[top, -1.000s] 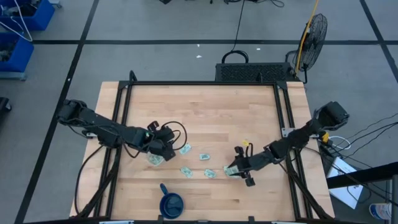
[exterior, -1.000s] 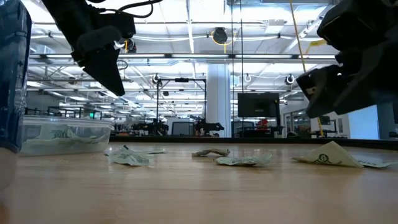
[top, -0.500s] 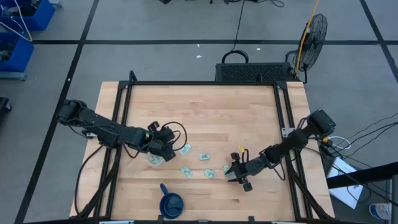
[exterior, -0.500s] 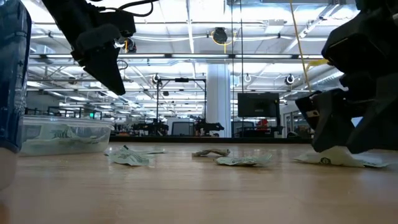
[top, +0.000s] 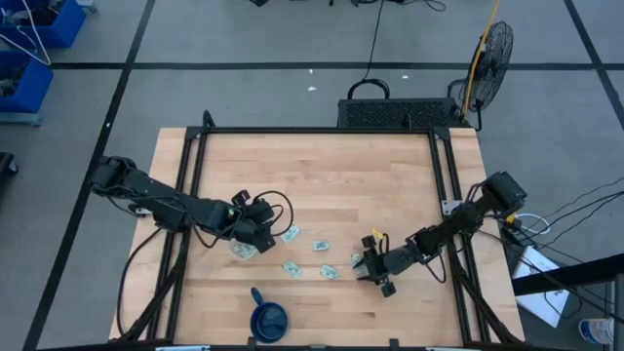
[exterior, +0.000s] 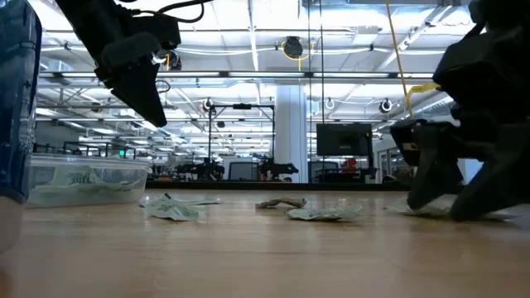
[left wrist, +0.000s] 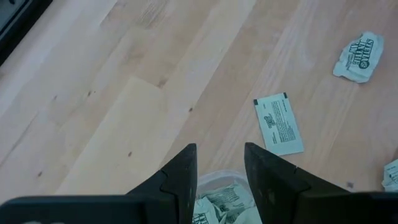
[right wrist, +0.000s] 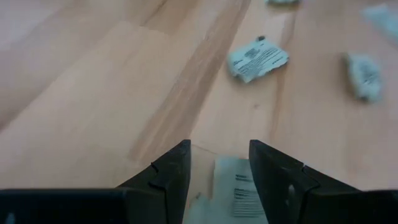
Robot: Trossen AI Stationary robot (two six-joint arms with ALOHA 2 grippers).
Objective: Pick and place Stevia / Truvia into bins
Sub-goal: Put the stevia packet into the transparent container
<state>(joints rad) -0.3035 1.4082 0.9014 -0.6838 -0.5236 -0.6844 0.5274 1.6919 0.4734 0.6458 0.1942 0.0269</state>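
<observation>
Right wrist view: right claw (right wrist: 216, 163) spread, straddling a flat pale green-and-white paper sachet (right wrist: 239, 183) on the wooden tabletop (right wrist: 93, 93) | risk: thin sachet slides or buckles when pinched | left claw (left wrist: 219, 165) spread above the small clear plastic tub (left wrist: 222, 200), which already holds sachets.

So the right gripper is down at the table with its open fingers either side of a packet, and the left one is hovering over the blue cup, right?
Not quite. The left gripper hovers over the clear tub, which already holds packets, not over the blue cup; the high view shows the cup nearer the table's front edge. The rest holds: the right gripper is down at the table, open around a packet.
</observation>
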